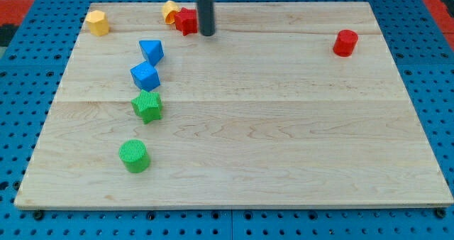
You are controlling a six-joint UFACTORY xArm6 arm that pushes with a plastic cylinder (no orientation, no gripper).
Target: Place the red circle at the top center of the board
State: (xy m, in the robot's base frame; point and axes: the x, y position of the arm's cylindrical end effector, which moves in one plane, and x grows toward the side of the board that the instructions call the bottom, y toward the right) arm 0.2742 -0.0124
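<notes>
The red circle, a short red cylinder, stands near the board's top right corner. My tip is the lower end of the dark rod, near the top centre of the board, far to the left of the red circle. The tip is just right of a red star-like block, which touches a yellow block on its left.
A yellow hexagon-like block sits at the top left. A blue triangle-like block and a blue block lie left of centre. A green star and a green cylinder are below them. The wooden board lies on a blue pegboard.
</notes>
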